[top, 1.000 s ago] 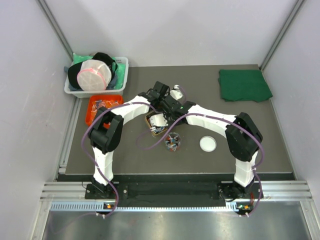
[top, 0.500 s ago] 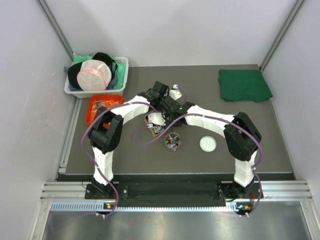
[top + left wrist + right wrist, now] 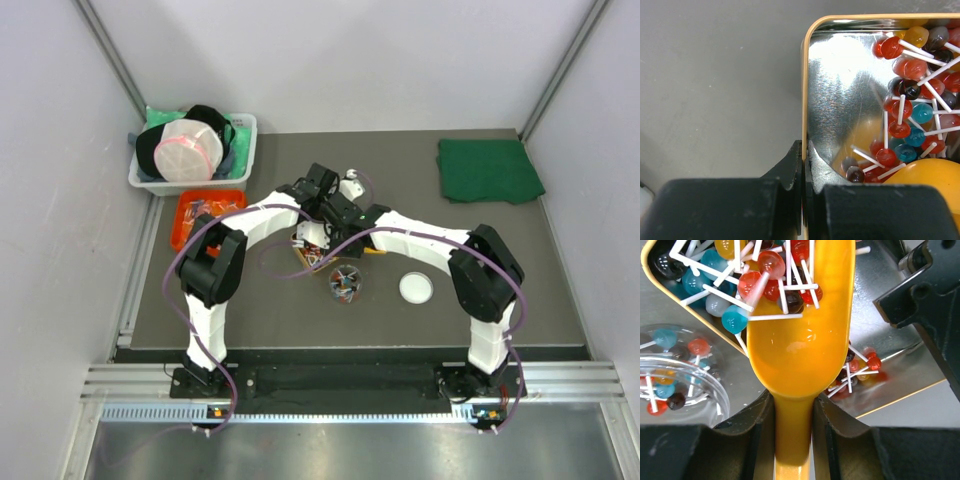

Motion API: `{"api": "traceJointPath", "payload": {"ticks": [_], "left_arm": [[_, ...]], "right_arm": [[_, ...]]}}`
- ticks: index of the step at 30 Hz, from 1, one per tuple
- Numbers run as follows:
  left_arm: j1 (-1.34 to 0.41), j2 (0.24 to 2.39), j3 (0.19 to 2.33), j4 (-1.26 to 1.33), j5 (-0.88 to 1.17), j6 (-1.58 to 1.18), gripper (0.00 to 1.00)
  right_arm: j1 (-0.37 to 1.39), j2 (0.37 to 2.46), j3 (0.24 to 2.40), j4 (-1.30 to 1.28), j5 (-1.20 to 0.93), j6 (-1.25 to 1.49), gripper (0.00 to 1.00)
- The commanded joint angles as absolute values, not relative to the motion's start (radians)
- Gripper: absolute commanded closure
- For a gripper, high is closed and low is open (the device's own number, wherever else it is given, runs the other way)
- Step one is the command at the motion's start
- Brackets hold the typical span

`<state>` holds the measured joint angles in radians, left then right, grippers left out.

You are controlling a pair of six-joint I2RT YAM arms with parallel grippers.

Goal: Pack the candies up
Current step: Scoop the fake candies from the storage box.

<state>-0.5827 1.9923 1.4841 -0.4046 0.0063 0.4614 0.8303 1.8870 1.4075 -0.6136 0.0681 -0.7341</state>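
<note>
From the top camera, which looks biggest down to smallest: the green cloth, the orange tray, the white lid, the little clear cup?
1. green cloth
2. orange tray
3. white lid and clear cup: they look about the same, so no ranking.

From above, the left arm and right arm cover most of the tin, and the candies in the clear cup are too small to tell apart. The left wrist view cuts the tin off at the right; the right wrist view crops the orange scoop at top and bottom.
</note>
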Motion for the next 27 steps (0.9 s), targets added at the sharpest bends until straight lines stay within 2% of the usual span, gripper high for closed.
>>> {"api": "traceJointPath", "payload": {"ticks": [1, 22, 27], "left_arm": [[-0.621, 1.910, 1.496, -0.353, 0.009, 0.456, 1.00], [-0.620, 1.936, 1.497, -0.357, -0.038, 0.462, 1.00], [-0.620, 1.957, 1.485, -0.341, -0.064, 0.471, 1.00]], "right_arm": [[0.813, 1.833, 1.393, -0.607, 0.009, -0.660, 1.00], [0.784, 1.802, 1.471, -0.657, -0.003, -0.603, 1.00], [0.784, 1.805, 1.482, -0.655, 0.054, -0.626, 1.00]]}}
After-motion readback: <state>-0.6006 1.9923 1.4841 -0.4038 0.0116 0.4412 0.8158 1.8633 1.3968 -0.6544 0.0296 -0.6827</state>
